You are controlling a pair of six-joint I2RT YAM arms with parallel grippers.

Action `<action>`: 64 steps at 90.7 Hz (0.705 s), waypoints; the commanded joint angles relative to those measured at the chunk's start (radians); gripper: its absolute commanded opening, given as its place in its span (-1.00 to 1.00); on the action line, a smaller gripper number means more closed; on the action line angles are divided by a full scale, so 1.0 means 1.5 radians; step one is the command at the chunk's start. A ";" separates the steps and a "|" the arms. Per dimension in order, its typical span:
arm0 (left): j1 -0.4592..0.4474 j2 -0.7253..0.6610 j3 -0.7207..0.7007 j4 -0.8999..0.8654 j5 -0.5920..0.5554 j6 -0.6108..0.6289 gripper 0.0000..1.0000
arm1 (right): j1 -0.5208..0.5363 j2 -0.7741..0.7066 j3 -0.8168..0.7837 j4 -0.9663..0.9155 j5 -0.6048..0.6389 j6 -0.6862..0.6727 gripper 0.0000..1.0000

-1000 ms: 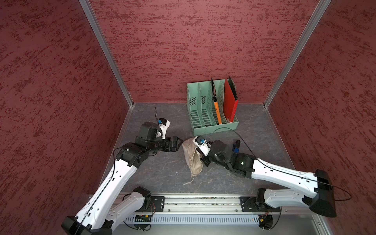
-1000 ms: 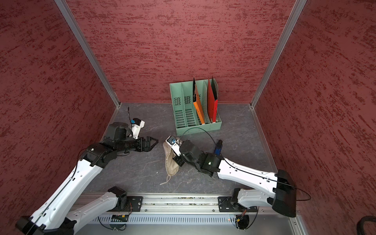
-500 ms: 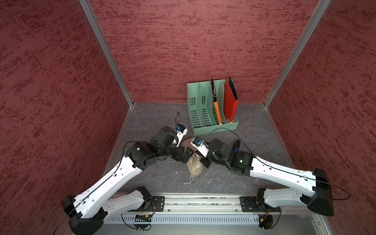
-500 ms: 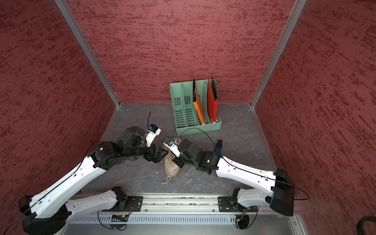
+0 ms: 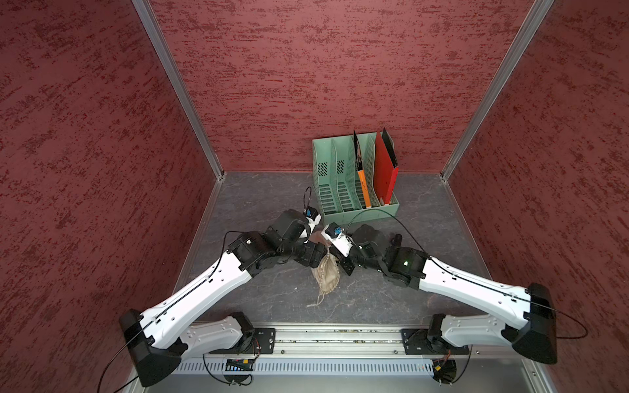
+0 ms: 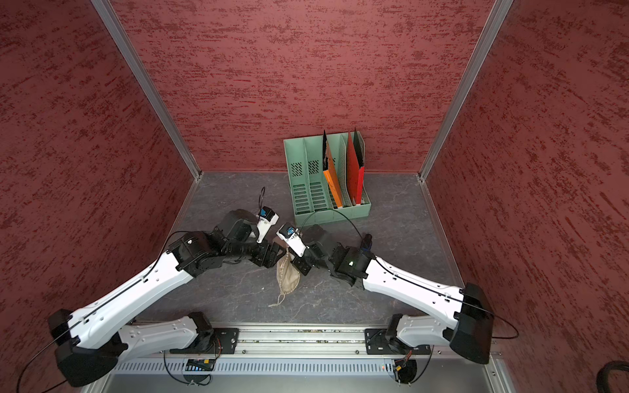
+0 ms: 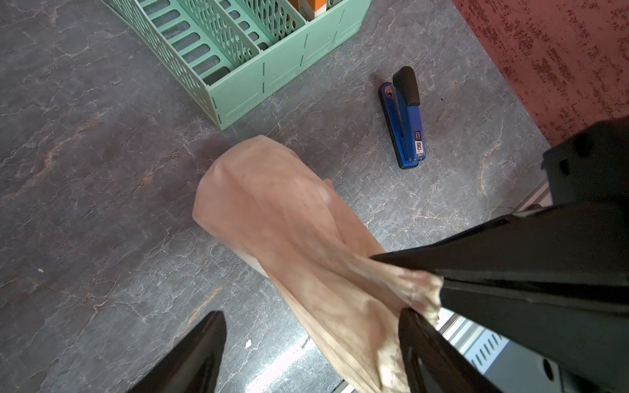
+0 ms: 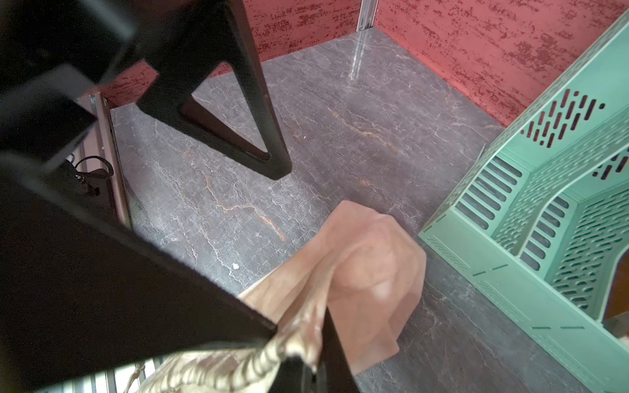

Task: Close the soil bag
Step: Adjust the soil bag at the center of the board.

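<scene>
The soil bag (image 5: 328,276) (image 6: 288,276) is a cream wrinkled cloth sack on the grey table between the two arms. My right gripper (image 5: 337,261) (image 8: 306,343) is shut on its gathered mouth (image 7: 420,287), pinching the bunched cloth. The bag's body (image 8: 372,262) hangs down from that grip to the table. My left gripper (image 5: 318,256) (image 7: 313,347) is open and straddles the bag just below the mouth. One of its fingers (image 7: 420,343) lies against the cloth and the other finger (image 7: 204,357) stands well apart from it. A loose cord (image 5: 316,301) trails toward the front rail.
A green file rack (image 5: 354,190) (image 7: 238,75) with an orange and a red folder stands just behind the bag. A blue stapler (image 7: 403,119) (image 6: 367,240) lies right of the bag, beside my right arm. Red walls close in three sides.
My left arm has moved a little to the right, closer to the bag, and its jaws have narrowed a little. The right gripper has kept its grip on the bag's mouth.
</scene>
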 commanded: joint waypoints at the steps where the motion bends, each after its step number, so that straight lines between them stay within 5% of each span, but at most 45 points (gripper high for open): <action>1: -0.003 0.008 0.012 0.021 0.012 0.005 0.67 | -0.009 -0.003 0.016 0.010 -0.024 0.012 -1.00; 42: -0.016 0.017 -0.001 0.039 0.033 -0.008 0.78 | -0.014 0.046 0.044 0.019 -0.047 0.024 -1.00; 64: -0.014 0.037 0.014 0.027 0.013 0.004 0.56 | -0.018 0.041 0.049 0.024 -0.050 0.023 -1.00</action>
